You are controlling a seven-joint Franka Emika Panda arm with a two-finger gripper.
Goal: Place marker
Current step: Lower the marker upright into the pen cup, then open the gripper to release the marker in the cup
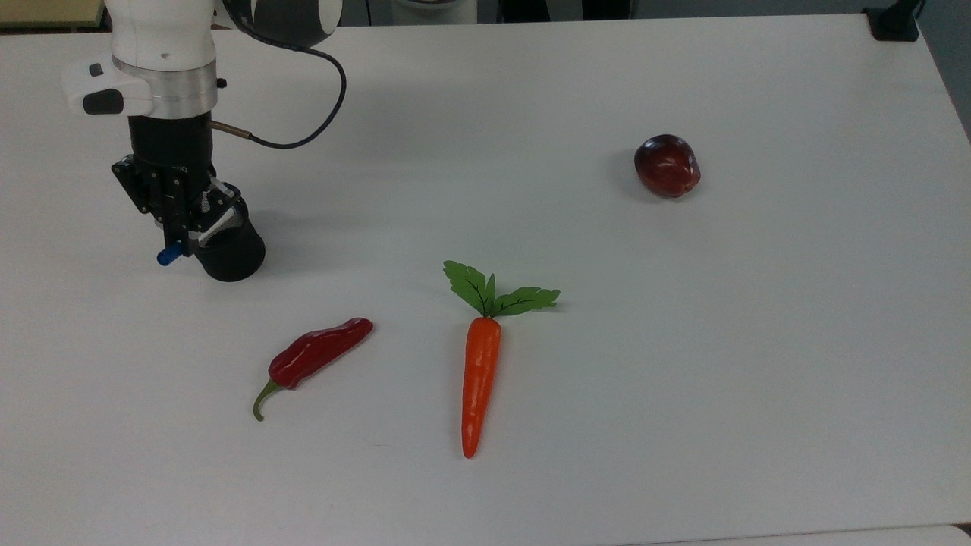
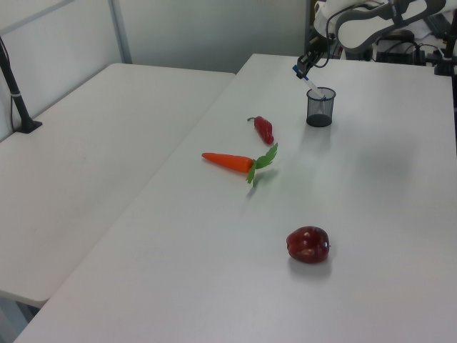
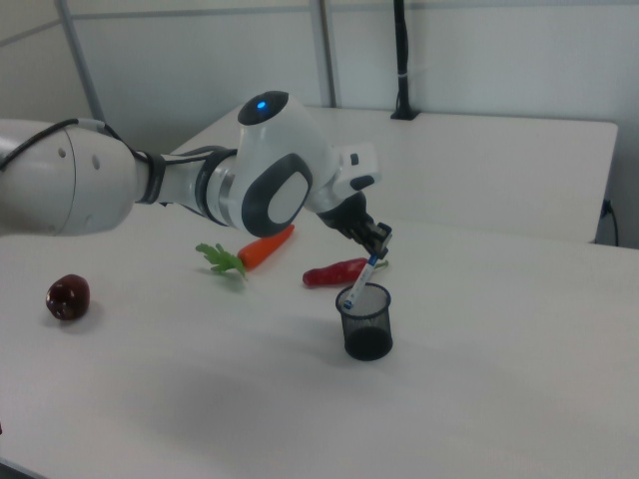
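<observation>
White, blue-capped slim marker sits pinched in the black two-finger gripper, tilted, its lower tip just inside the black mesh cup (on the white bench). Best lower slightly, then release gently so the cup stays upright.

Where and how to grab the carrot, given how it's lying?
Grip the carrot across its thick orange upper body, just below the leaves, coming straight down. It lies flat on the table with open space on both long sides; the tip tapers thin and the leaves look too flimsy to hold.
</observation>
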